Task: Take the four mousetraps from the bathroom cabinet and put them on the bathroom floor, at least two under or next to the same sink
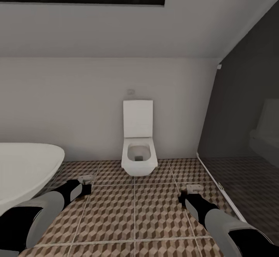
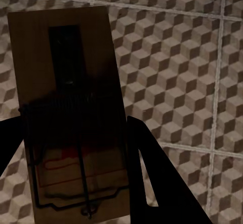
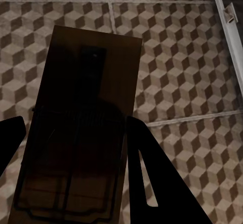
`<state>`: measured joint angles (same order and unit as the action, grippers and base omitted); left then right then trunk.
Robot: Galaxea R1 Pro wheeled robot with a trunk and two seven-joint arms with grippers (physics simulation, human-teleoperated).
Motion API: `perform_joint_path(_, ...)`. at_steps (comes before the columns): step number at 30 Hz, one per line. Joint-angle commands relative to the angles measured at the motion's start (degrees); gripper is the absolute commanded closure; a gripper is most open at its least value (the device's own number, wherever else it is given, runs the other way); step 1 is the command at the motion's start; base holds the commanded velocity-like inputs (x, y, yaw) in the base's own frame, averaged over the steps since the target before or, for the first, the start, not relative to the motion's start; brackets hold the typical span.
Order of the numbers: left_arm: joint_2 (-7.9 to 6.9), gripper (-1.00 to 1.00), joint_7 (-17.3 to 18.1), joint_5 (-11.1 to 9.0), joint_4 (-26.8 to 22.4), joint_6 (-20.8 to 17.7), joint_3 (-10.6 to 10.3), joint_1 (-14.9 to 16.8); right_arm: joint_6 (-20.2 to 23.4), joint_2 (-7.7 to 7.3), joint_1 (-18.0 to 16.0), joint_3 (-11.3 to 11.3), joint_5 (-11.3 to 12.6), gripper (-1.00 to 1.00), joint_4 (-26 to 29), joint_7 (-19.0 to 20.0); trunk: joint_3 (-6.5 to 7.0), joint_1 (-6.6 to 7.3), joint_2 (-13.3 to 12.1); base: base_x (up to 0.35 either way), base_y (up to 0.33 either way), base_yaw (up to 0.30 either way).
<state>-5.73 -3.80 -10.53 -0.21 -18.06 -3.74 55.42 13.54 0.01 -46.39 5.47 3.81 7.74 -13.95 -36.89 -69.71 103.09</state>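
Mousetraps (image 2: 71,118) (image 3: 81,133) in both end effectors, no legible writing

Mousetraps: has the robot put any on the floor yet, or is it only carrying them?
None lies on the bathroom floor yet. Two are in hand: the left gripper is shut on a mousetrap, and the right gripper is shut on another mousetrap, both above the tiles near the toilet. Setting these down beside the sink is left; the other two aren't in sight.
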Motion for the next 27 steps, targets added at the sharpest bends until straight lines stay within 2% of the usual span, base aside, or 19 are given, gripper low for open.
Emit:
perform_joint_path(1,0.01,1.00,0.0,-0.6,0.0,-0.2,-0.4,0.0,0.4,-0.01,0.0,0.5,0.4,1.00,0.1,-0.4,-0.24,-0.22,0.4,0.000,0.000,0.000)
perform_joint_path(9,1.00,1.00,0.2,-0.6,0.0,0.1,-0.4,0.0,0.3,-0.13,0.0,0.5,0.4,1.00,0.4,-0.4,-1.68,-1.98,3.7,0.000,0.000,0.000)
perform_joint_path(27,0.90,1.00,0.2,-0.7,0.0,0.2,-0.4,0.0,0.3,-0.45,0.0,0.5,0.4,1.00,1.0,-0.3,-4.91,-5.93,10.9,0.000,0.000,0.000)
